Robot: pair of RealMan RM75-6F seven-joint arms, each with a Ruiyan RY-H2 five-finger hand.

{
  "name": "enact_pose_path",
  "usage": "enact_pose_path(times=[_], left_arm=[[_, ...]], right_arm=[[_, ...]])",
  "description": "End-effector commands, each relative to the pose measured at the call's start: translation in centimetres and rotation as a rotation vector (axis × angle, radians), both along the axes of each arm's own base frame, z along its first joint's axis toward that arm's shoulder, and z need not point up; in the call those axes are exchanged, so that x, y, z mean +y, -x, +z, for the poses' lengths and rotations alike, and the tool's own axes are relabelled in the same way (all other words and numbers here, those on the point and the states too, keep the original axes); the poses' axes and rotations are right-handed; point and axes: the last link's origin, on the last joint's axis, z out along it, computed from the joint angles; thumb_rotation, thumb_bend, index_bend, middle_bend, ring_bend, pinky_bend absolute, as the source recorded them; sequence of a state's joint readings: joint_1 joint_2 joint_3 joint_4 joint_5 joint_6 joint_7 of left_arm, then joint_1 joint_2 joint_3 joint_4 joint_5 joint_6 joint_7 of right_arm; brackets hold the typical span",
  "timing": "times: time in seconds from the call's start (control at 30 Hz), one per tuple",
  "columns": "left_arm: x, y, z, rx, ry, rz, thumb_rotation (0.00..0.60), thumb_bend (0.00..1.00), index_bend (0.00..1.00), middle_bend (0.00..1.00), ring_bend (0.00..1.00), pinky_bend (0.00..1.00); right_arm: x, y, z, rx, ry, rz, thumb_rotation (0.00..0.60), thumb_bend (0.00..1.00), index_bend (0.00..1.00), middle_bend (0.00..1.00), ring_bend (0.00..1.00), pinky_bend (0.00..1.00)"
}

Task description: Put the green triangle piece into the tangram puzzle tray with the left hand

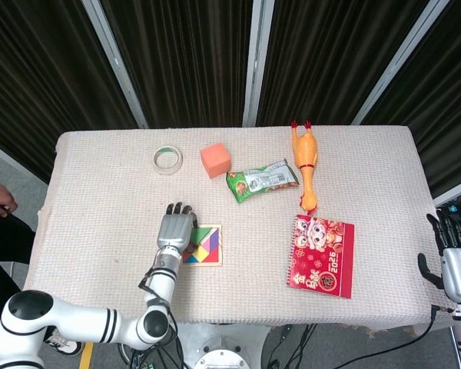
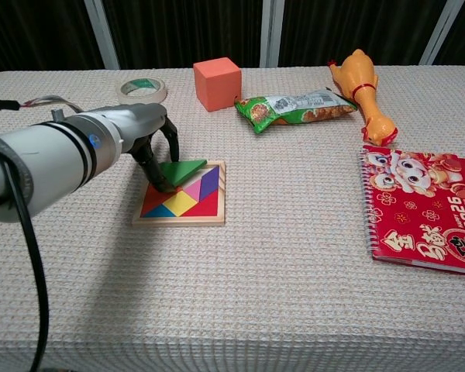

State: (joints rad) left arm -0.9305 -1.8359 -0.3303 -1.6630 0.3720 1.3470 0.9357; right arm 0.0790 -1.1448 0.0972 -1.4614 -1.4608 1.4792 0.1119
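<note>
Holding the triangle [image 2: 180, 168] over the tray [image 2: 182, 220].
We pinch it in our left hand [image 2: 156, 149], low above the tray's far-left corner; our right hand [image 1: 455, 261] hangs off-table, fingers apart, empty.
</note>
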Motion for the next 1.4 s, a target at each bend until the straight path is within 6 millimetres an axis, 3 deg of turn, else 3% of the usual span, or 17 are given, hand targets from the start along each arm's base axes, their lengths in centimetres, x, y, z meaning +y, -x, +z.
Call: enact_pose_path(times=[0.03,0.93,1.2,1.4], left_arm=[[0.16,0.08,-0.01,-0.002,-0.001,0.005,0.600,0.33,0.56,0.14,0.00,0.02],[-0.47,0.13,-0.73,0.060,0.037,-0.057,0.600,0.33,0.55,0.15,0.00,0.02],[-0.66,0.21,-0.73,0.056,0.047,-0.069,0.600,0.33,0.42,0.14,0.00,0.02],[-0.69,0.14,-0.59,0.053,0.045,-0.079,0.600,0.33,0.37,0.13,0.00,0.02]], right_arm=[[0.04,0.09,0.08,-0.001,0.002,-0.003,0.600,0.37,0.00,0.00,0.00,0.00],[-0.08,0.51,-0.09,-0.002,-0.006,-0.017,0.600,0.37,0.00,0.00,0.00,0.00],[-0.11,0.59,-0.12,-0.001,-0.009,-0.021,0.600,0.37,0.00,0.00,0.00,0.00],[-0.13,0.62,-0.17,-0.002,-0.013,-0.025,0.600,0.37,0.00,0.00,0.00,0.00]])
